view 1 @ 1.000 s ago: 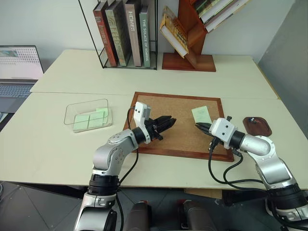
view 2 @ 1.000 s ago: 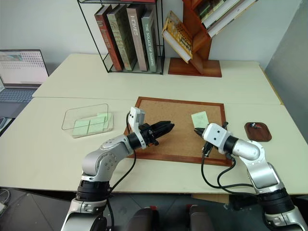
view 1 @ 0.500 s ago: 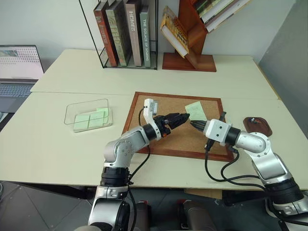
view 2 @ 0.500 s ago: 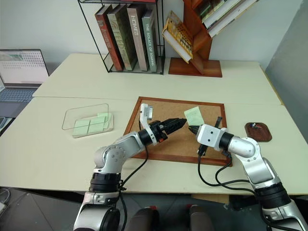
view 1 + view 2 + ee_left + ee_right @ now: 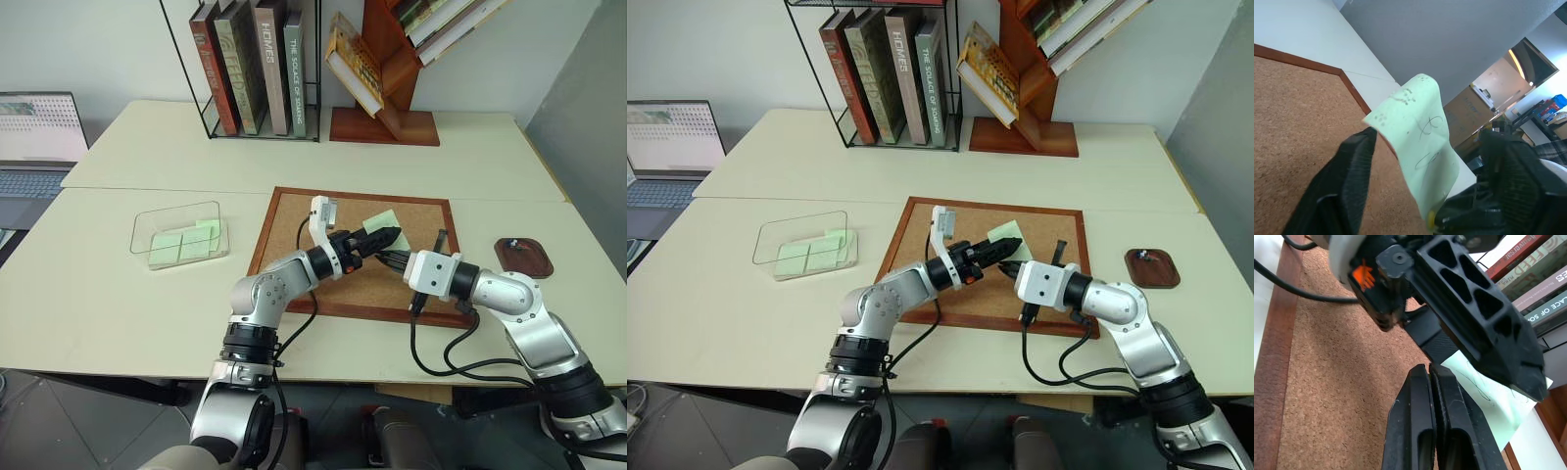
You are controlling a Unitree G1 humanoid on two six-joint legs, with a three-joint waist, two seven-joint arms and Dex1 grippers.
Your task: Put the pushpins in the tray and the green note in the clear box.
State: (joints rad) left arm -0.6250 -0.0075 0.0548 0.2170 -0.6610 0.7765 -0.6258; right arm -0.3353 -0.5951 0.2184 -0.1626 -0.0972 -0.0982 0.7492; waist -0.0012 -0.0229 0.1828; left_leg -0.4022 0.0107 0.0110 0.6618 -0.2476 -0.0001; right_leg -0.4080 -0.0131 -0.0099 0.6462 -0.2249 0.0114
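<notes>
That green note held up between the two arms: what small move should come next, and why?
Probably the left gripper should close its jaws on the green note. The right gripper, jaws shut, holds the note's lower corner above the cork board, and in the left wrist view the note stands between the left jaws, which still look apart.

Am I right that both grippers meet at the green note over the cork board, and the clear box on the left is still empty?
Not quite: the clear box already holds pale green notes, as the left eye view shows. The grippers do meet at the green note over the cork board.
</notes>
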